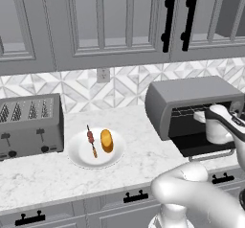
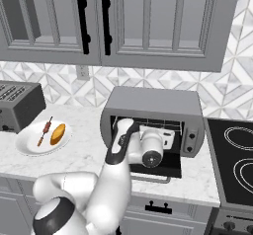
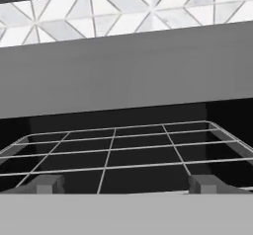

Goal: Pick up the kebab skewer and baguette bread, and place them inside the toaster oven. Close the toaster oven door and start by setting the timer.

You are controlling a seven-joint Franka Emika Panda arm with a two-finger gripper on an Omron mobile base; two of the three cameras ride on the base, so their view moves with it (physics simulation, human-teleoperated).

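My gripper (image 3: 126,183) stands wide and holds nothing, its fingertips (image 3: 45,184) just above the wire rack (image 3: 118,152) at the mouth of the toaster oven (image 2: 153,113). The oven door (image 1: 203,145) hangs open below. Well to the left, the skewer (image 1: 91,140) and the bread (image 1: 106,141) lie side by side on a white plate (image 1: 79,156), beside the slotted toaster (image 1: 29,125).

Golden-orange baguette bread (image 1: 106,141) and red-and-dark kebab skewer (image 1: 91,141) on white plate (image 1: 79,154)
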